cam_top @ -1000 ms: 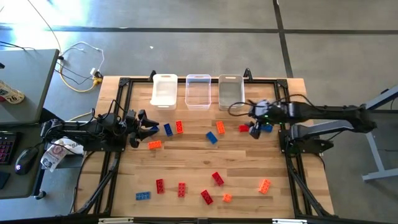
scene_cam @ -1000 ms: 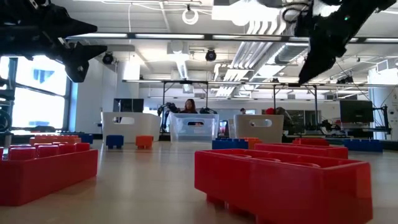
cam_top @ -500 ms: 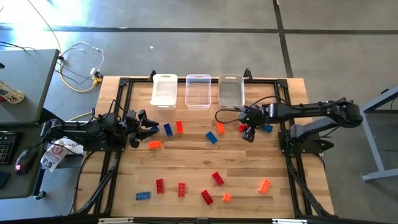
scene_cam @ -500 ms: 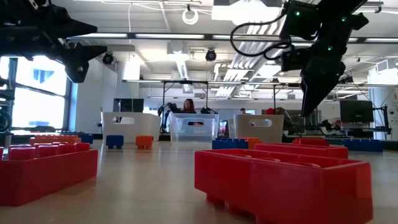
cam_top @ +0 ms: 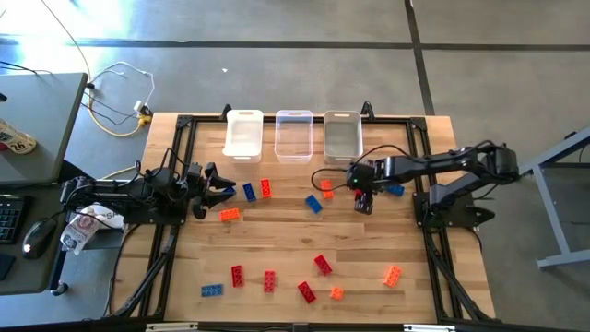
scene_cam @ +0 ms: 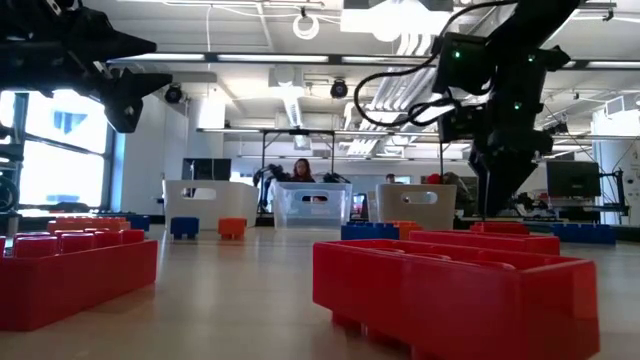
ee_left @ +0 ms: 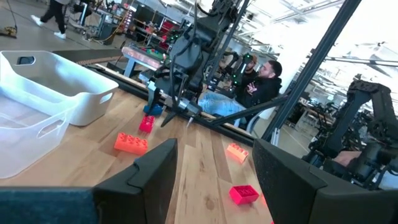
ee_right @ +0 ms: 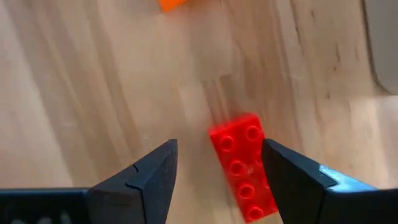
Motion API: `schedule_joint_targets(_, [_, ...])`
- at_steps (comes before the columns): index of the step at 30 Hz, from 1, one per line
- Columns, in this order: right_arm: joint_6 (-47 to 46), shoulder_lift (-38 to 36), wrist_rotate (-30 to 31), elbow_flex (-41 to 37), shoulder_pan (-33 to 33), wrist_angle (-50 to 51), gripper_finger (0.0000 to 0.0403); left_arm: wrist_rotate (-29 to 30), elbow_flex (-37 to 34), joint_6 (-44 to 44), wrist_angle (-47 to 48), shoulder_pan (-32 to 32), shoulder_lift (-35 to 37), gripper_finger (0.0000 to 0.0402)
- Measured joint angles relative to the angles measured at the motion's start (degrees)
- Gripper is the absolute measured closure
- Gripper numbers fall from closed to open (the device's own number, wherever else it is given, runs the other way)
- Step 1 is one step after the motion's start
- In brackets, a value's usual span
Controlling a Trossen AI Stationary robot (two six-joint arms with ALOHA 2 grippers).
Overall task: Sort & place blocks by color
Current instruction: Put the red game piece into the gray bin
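Checked all four views for legible text. One marking found: print, too small to read, on a can or cup on the grey side desk (cam_top: 37,101) at the left of the table, high view. Print on the crumpled packet (cam_top: 89,227) beside the left arm's base noted but not legible. No readable labels, brands or numbers found on the blocks, bins, arms or table frame. Screens and signs in the room beyond too small to read.
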State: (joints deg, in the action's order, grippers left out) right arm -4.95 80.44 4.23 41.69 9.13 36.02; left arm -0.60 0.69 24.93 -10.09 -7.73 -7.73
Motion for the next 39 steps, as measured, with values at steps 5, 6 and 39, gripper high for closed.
schedule_joint_targets(5, [2.5,1.22,1.77,0.0,0.26,-0.05,0.0182,0.0,0.0,-0.02,0.0,0.0,0.0,0.0204])
schedule_joint_targets(6, [2.76,1.37,1.79,0.0,0.36,-0.12,0.0182,0.0,0.0,0.0,0.0,0.0,0.02,0.0204])
schedule_joint_targets(39, [4.19,6.3,-0.81,-0.11,3.6,-0.23,0.0291,0.96,0.0,0.33,2.2,0.0,0.02,0.0204])
